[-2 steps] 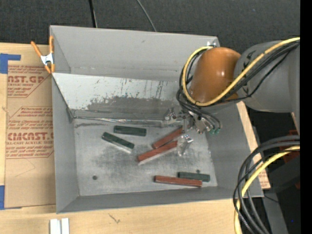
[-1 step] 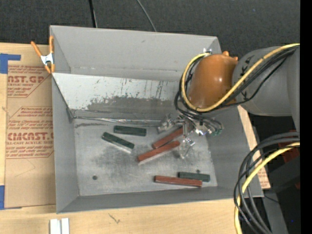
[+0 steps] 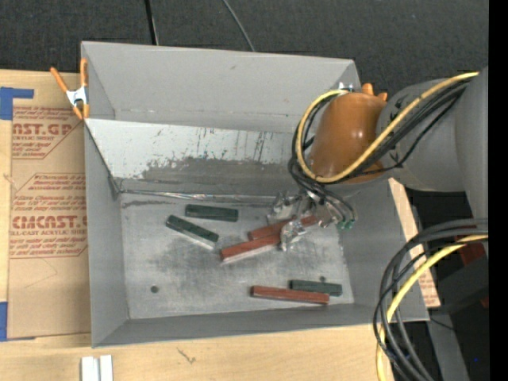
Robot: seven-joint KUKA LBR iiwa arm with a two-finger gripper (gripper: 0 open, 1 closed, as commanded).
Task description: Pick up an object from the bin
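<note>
Reddish-brown and flat, a short bar [image 3: 263, 232] lies on the floor of the grey metal bin [image 3: 159, 300], right of the middle, with its right end reaching up to the metal tip of the gripper [image 3: 292, 229]. The gripper sits low in the bin's right half, near the foot of the back wall, below the arm's orange cover [image 3: 345, 133] and the loops of yellow and black cable [image 3: 381, 145] round it. The bar's end and the gripper's tip meet or overlap in this view. I cannot tell whether the gripper is spread, pressed together or pinching the bar, because its metal parts run together with the bar's end. Just below and to the left of that bar lies a longer reddish-brown bar [image 3: 246, 250], tilted the same way, with its right end close under the gripper. Farther left, well apart from the gripper, are two dark green bars: one [image 3: 212, 212] lying almost level near the back wall, the other [image 3: 191, 229] slanted down to the right, just below and to the left of it. Toward the front of the bin, a third reddish-brown bar [image 3: 290, 294] lies almost level, and a short dark green bar [image 3: 315, 287] rests just above its right end, touching or nearly touching it. Both of these lie below the gripper and apart from it.
</note>
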